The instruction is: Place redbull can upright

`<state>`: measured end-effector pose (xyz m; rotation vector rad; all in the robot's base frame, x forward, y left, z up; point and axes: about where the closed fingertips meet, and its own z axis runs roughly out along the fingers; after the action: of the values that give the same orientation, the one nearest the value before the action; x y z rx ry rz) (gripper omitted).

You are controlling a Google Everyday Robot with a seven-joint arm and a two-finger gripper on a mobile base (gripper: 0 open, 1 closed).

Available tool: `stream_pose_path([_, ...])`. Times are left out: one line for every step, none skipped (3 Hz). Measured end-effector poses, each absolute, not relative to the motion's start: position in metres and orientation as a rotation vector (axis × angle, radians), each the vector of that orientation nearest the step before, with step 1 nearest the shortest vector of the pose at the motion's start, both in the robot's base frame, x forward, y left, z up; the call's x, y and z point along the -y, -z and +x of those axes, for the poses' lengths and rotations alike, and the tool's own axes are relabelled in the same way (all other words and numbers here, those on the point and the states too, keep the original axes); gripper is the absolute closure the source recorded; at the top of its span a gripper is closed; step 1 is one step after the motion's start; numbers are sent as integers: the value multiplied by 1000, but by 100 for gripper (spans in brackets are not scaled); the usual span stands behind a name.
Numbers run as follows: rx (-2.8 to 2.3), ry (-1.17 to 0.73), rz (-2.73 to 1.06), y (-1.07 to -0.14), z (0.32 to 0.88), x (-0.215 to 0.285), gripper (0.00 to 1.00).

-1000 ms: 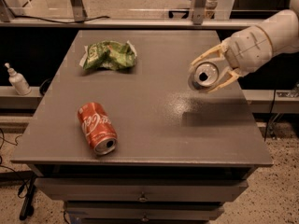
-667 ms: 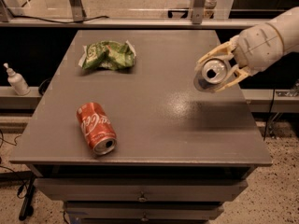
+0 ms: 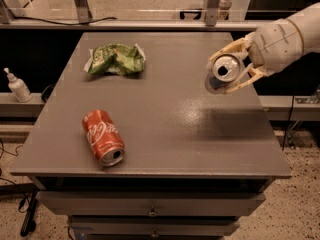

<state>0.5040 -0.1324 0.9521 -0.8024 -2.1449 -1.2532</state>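
The redbull can (image 3: 223, 72) is a slim silver can held in the air above the right side of the grey table (image 3: 165, 119). Its silver top with the opening faces the camera, so it is tilted, not upright. My gripper (image 3: 227, 73) reaches in from the right on a white arm and is shut on the can, with a pale finger above it and one below. The can's body is mostly hidden behind its top.
A red Coca-Cola can (image 3: 102, 136) lies on its side at the table's front left. A crumpled green chip bag (image 3: 115, 59) lies at the back left. A white bottle (image 3: 18, 86) stands on a ledge left of the table.
My gripper has carried the redbull can slightly up and to the right. The can stays tilted with its top toward the camera. The other things have not moved.
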Motion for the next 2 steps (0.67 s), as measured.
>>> stream_pose_path([2131,1290,-810,-949,515,131,100])
stream_pose_path([2143,1140,-902,-932,523,129,100])
